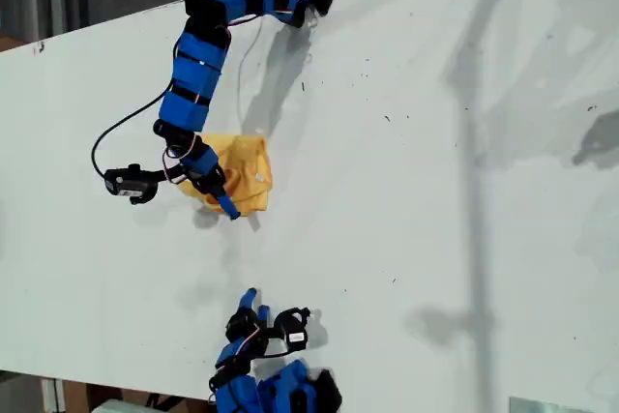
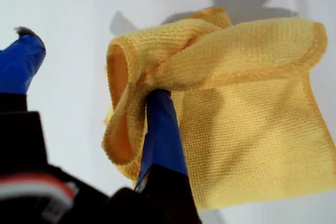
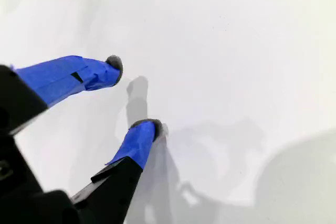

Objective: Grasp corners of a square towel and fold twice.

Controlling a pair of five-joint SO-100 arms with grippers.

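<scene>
towel point(image 1: 244, 173): yellow microfibre | bunched, partly folded; on white table point(image 1: 435, 191)

Blue-taped arms point(image 1: 198, 70), black joints, thin black cables point(image 1: 116, 132)

Towel point(image 2: 252, 129) — soft yellow-orange cloth, matt, fine knitted-looking microfibre weave with a stitched hem along its edges. Table point(image 1: 435, 191) under the towel — smooth white surface, matt to faintly satin, dotted with small dark specks. My first gripper point(image 2: 89, 72), one finger tucked into the towel's fold — fingers wrapped in blue tape, slightly glossy, over black plastic. My second gripper point(image 3: 137, 95) — same blue tape, fuzzy grey tips.
</scene>
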